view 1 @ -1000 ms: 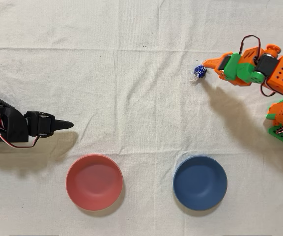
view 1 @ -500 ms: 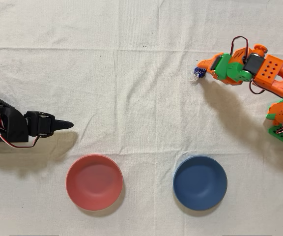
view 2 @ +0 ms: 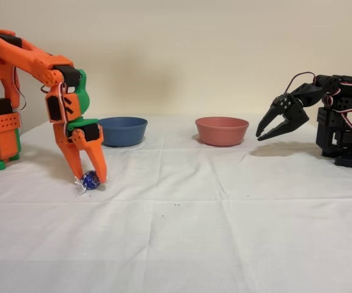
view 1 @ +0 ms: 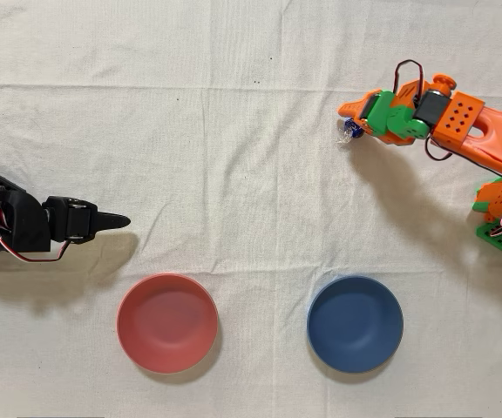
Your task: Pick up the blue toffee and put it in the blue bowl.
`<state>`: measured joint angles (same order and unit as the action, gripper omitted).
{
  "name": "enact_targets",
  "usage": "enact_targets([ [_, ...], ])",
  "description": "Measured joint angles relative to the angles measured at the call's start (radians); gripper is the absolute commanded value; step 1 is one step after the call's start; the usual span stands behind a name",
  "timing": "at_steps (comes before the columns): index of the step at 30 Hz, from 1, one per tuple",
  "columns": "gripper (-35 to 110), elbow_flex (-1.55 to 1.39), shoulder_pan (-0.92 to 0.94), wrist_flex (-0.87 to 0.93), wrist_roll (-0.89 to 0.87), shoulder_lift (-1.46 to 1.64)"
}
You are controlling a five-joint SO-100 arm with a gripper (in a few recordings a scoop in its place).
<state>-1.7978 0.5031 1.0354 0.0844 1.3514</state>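
Note:
In the fixed view the blue toffee (view 2: 90,180) lies on the white cloth, its dark-blue foil showing between my two orange fingertips. My gripper (view 2: 91,177) points down and stands open, one finger close on each side of the candy, tips at the cloth. From overhead, my gripper (view 1: 352,120) covers only the upper right edge of the blue toffee (view 1: 349,131); a wrapper end and most of the foil show. The blue bowl (view 1: 355,323) sits well below it in the overhead view, and behind my arm as the blue bowl (view 2: 123,130) in the fixed view.
A pinkish-red bowl (view 1: 166,322) sits left of the blue one in the overhead view. The idle black arm (view 1: 33,228) reaches in from the left edge. My arm's base (view 1: 499,222) stands at the right edge.
My gripper has moved left and tipped down over the toffee, which now shows a little less from overhead. The toffee and both bowls have stayed in place.

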Motion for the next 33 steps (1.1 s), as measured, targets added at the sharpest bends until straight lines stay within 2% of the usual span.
enact_targets([
  [5,34,0.023,0.000,0.000,0.017,-0.038],
  [16,16,0.052,-0.017,-0.017,0.029,-0.063],
  [33,13,0.101,0.006,0.038,0.064,-0.066],
])
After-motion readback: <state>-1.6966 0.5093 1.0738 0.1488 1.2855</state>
